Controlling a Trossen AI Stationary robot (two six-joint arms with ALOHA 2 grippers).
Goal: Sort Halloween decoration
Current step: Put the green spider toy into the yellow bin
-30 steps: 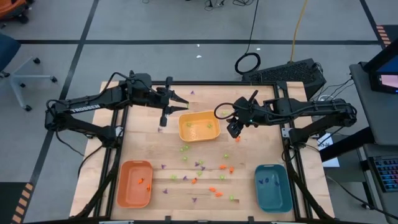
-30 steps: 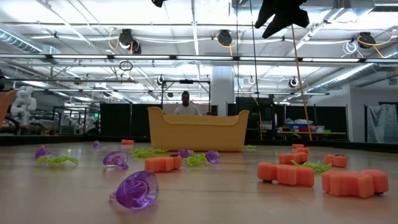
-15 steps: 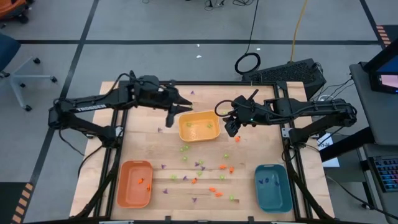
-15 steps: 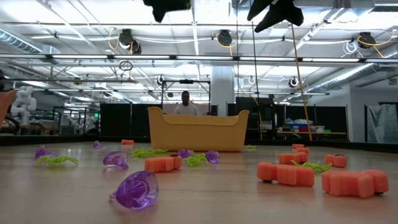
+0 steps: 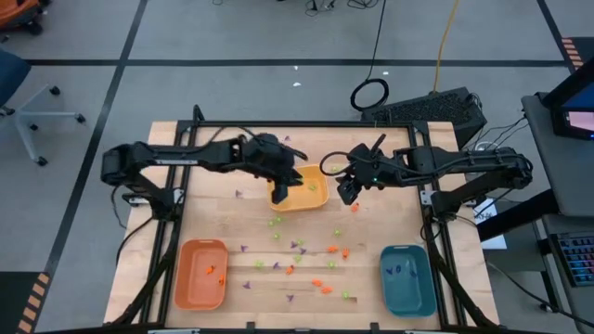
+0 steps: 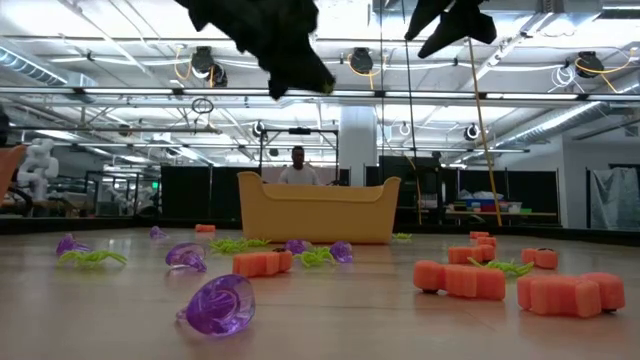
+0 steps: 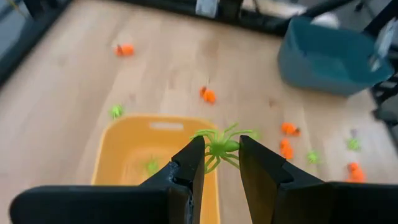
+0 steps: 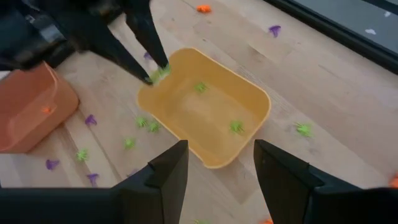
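So the left arm swung over from the far-left part of the surface (image 5: 200, 223) in the last second, and now its gripper (image 5: 279, 188) hangs right over the near-left corner of the yellow tray (image 5: 311, 201). The left wrist view shows the jaws clamped on a light green spider (image 7: 219, 145), with the tray straight below. My read: this is the drop-off step, and the spider is about to go in with the other greens, so the carry part looks pretty much done.

The right arm hasn't budged over that second. Its gripper (image 5: 347, 190) hovers just off the tray's right edge, jaws apart, nothing in them.

Containers, biggest story first:
- Yellow tray: light green pieces only as far as I can see, two lying on its floor in the right wrist view.
- Orange tray (image 5: 200, 274) at the near-left: a couple of orange bits (image 5: 214, 271) inside.
- Teal tray (image 5: 408, 278) at the near-right: a few small dark specks, probably purple ones, too tiny to be sure.

Plenty of decoration is still loose on the surface between the trays: orange chunks (image 6: 460, 279), green spiders (image 6: 94, 257) and purple rings (image 6: 218, 303) scattered across the middle, plus a few purple strays near the far edge. So the sort is early-to-middle I'd guess, lots of trips left.
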